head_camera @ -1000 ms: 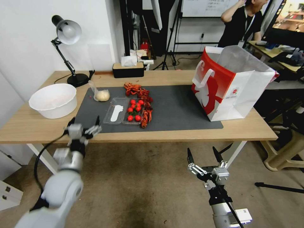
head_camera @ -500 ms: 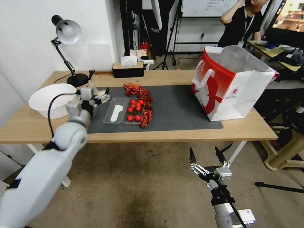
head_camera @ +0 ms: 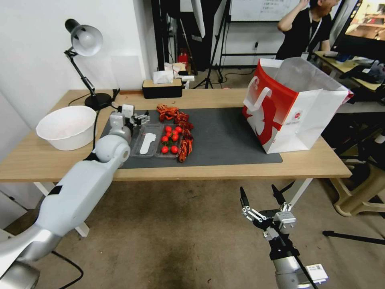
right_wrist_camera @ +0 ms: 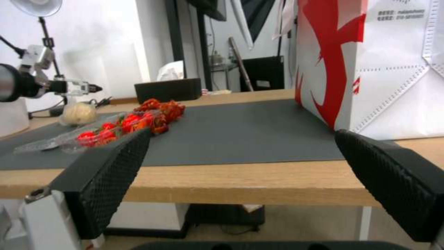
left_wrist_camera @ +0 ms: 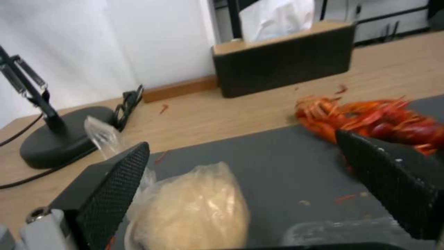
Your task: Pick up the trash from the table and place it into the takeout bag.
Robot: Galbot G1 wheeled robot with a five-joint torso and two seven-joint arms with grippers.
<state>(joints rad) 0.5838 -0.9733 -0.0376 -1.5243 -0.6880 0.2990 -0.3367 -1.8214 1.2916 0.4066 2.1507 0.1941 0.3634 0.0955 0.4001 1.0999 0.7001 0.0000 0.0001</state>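
A clear bag with a pale lump (left_wrist_camera: pixel 194 208) lies on the dark mat of the table (head_camera: pixel 224 98). My left gripper (left_wrist_camera: pixel 240 144) is open just over it, one finger (left_wrist_camera: pixel 116 187) at its side and the other finger (left_wrist_camera: pixel 393 180) farther off toward the red shells. From the head this gripper (head_camera: pixel 138 119) is at the mat's back left. The same bag (right_wrist_camera: pixel 79 113) lies below the left gripper (right_wrist_camera: pixel 88 88) in the right wrist view. The red-and-white takeout bag (head_camera: pixel 288 108) stands open at the table's right end. My right gripper (head_camera: pixel 258 192) is held open in front of the table's front edge.
Red crayfish shells (head_camera: pixel 176 116), a clear tray of cherry tomatoes (head_camera: pixel 170 140) and a clear lid (head_camera: pixel 146 140) lie mid-mat. A white bowl (head_camera: pixel 66 126) sits at the left end. The desk lamp (head_camera: pixel 86 40) and a black tissue box (head_camera: pixel 162 88) stand along the back.
My left arm rose from the table's front edge and reached forward over the mat to the bagged lump. The right gripper moved only slightly.
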